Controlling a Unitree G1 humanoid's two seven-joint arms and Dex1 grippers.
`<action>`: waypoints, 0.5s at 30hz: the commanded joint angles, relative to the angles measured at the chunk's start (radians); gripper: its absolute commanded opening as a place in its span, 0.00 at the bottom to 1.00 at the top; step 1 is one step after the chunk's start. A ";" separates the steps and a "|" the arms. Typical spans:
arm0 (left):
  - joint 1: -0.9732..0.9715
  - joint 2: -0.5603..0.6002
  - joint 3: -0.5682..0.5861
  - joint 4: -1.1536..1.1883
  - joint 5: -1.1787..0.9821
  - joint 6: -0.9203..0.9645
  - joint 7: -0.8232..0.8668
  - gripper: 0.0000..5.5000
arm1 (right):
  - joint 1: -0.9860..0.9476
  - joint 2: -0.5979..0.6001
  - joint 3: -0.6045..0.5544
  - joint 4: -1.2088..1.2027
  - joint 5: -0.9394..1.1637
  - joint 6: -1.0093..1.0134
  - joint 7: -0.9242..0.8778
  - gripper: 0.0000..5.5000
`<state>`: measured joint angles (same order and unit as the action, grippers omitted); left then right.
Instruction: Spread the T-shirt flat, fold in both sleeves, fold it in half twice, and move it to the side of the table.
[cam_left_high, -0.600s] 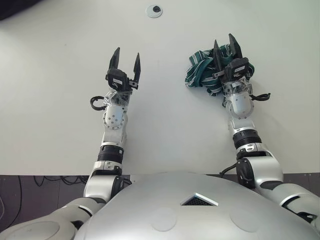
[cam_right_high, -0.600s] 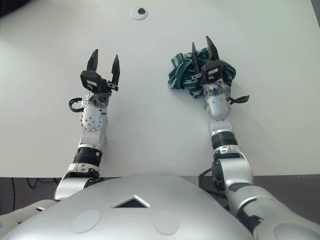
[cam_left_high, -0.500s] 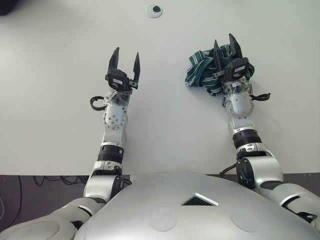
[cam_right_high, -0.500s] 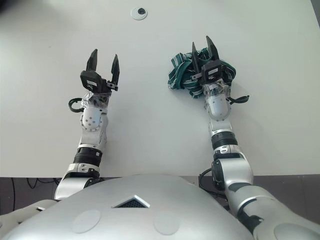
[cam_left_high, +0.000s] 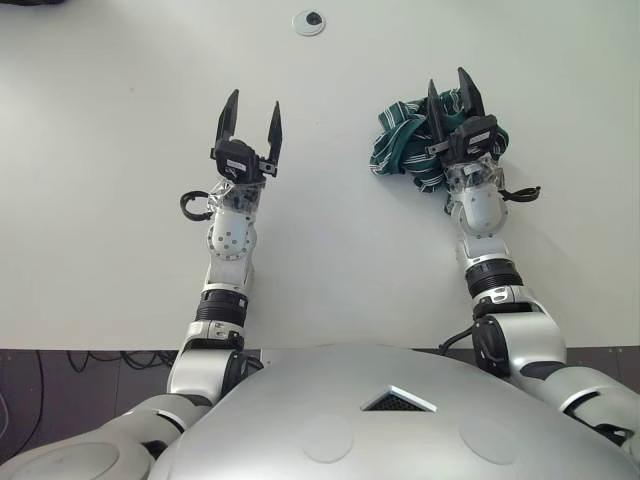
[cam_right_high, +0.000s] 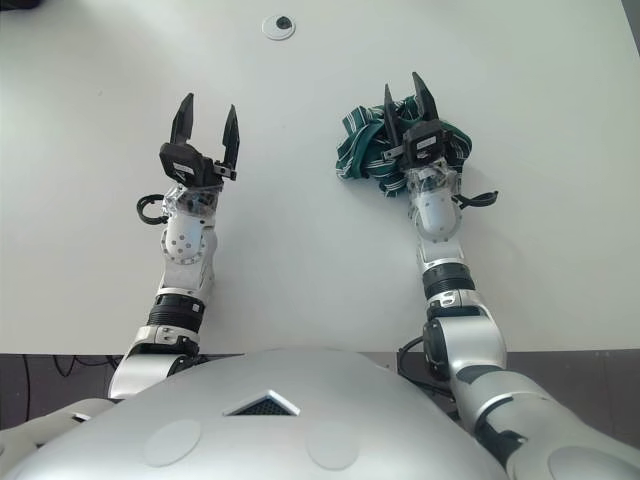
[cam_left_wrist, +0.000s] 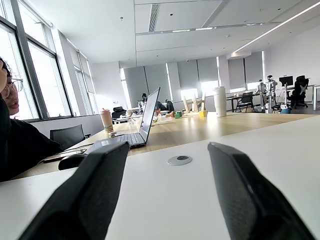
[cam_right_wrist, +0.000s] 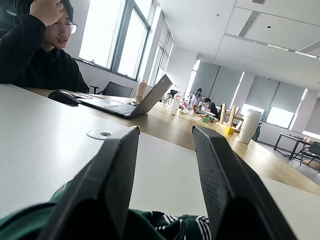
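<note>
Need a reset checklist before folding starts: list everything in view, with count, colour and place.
T-shirt: 1, green with white stripes, bunched on the table's right half.
table: 1, white, under both arms.
port: 1, pale disc with dark centre, far middle of table.
desk: 1, wooden, beyond the table.
laptop: 1, grey, open, on the desk.
mouse: 1, dark, near the laptop.
left tool: 1, black, open, over bare table.
right tool: 1, black, open, over the T-shirt.
</note>
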<state>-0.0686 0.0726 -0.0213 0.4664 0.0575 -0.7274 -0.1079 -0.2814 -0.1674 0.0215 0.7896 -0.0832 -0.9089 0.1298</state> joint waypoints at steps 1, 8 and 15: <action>0.008 -0.003 -0.003 0.022 0.006 -0.020 0.010 0.52 | -0.007 0.004 0.004 0.008 -0.001 -0.004 0.004 0.35; 0.007 0.014 -0.093 0.073 0.041 -0.015 -0.087 0.52 | 0.014 -0.006 -0.012 -0.054 0.017 -0.007 -0.003 0.35; -0.021 0.043 -0.284 -0.059 0.070 0.258 -0.344 0.52 | 0.159 -0.248 -0.130 -0.688 0.349 0.184 0.164 0.35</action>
<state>-0.0829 0.1061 -0.2414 0.4359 0.1064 -0.6026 -0.3654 -0.1512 -0.3216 -0.0482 0.2379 0.2094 -0.7883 0.2541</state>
